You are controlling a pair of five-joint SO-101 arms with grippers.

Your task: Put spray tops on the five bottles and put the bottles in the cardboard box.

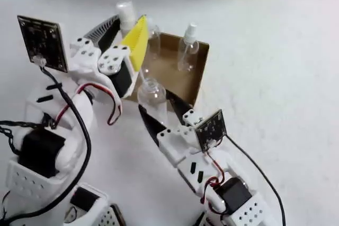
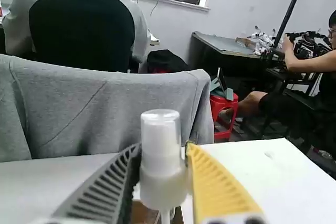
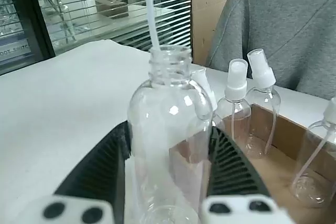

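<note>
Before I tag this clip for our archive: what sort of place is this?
Probably a robotics lab or workshop: a far desk with robot gear, window blinds, and a grey-covered chair at the white table.

- You had five bottles (image 3: 235, 109): four capped, plus one open bottle (image 3: 168, 108).
- You had one loose spray top (image 2: 160, 145).
- You had one cardboard box (image 1: 177, 75).
- You had two grippers: left gripper (image 2: 163, 153), right gripper (image 3: 169, 132).

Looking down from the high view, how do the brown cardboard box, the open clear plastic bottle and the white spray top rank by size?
Largest: brown cardboard box.
Second: open clear plastic bottle.
Smallest: white spray top.
The differences look plain, so nearness to the camera hardly matters here.
</note>
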